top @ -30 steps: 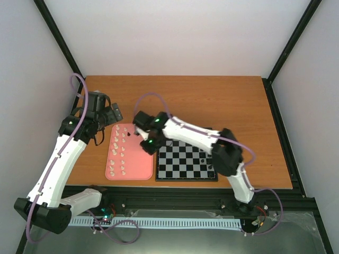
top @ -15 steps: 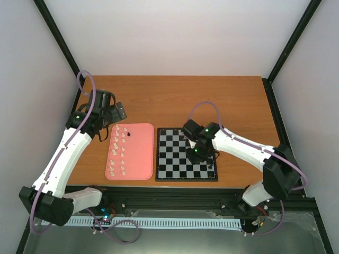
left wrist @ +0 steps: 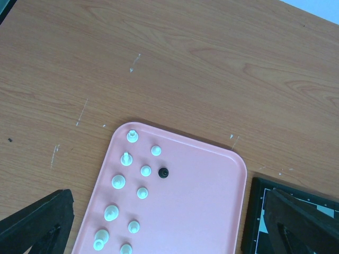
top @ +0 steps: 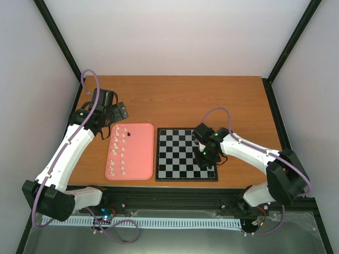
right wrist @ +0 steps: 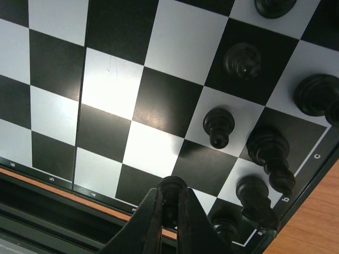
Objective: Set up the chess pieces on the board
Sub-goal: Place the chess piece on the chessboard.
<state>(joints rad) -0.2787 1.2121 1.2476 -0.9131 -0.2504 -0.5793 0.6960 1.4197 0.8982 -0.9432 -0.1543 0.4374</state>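
Observation:
The board (top: 175,159) lies flat right of a pink tray (top: 140,159). My right gripper (top: 207,157) hovers low over the board's near right part, shut on a black chess piece (right wrist: 172,191) pinched between its fingertips (right wrist: 157,207). Several black pieces (right wrist: 219,126) stand on squares by the board's right edge. On the tray's left half stand several white pieces (left wrist: 118,181) and one black piece (left wrist: 163,172). My left gripper (top: 108,112) hangs above the tray's far left corner, open and empty, its fingers (left wrist: 39,225) spread wide in the wrist view.
The wooden table (top: 212,100) stretches behind the tray and board. The board's dark rim (left wrist: 253,225) shows right of the tray in the left wrist view. Black frame rails run along the table's near edge (top: 175,196).
My right arm has swung from the tray's far right corner across to the board's near right part with the black piece. The left arm has shifted slightly right.

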